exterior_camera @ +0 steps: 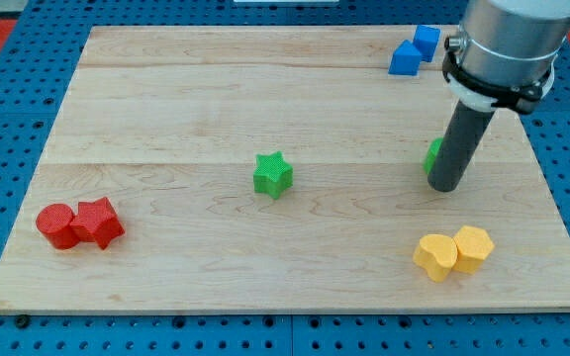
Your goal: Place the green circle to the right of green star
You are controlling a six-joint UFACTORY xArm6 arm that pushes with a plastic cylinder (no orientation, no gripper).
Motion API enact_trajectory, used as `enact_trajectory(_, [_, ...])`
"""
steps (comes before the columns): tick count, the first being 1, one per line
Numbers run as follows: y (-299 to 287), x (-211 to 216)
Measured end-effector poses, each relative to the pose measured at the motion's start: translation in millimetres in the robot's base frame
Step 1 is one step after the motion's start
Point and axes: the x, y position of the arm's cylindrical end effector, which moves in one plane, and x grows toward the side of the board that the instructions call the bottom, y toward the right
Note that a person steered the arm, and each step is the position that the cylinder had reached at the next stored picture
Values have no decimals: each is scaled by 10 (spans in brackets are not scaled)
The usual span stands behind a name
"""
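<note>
Nearest, two yellow blocks (pixel 452 252) touching at the view's bottom right; two red blocks (pixel 79 224) touching at bottom left. Further in, green star (pixel 273 174) mid-surface. Well to its right, green circle (pixel 432 156), mostly hidden behind my tip (pixel 445 186), apparently touching. No hand here, just a rod. Risk, judged: off-centre push, circle slipping sideways towards the yellow pair. Farthest, two blue blocks (pixel 412 51). No readable writing anywhere.

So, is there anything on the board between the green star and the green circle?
No. In the camera view, only bare wood lies between the green star and the green circle, which my tip mostly hides.
</note>
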Motion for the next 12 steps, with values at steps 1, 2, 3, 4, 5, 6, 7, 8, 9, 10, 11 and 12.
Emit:
enact_trajectory(1, [487,-12])
enact_trajectory(2, [588,-269])
enact_trajectory(3, [402,-415])
enact_trajectory(4, [-45,-410])
enact_trajectory(5, [-332,-189])
enact_trajectory(6, [-628,-2])
enact_trajectory(7, [-1003,18])
enact_trajectory(8, [-1423,17])
enact_trajectory(9, [-1638,20])
enact_trajectory(10, [-1876,20])
enact_trajectory(11, [-2002,85])
enact_trajectory(12, [-2431,55])
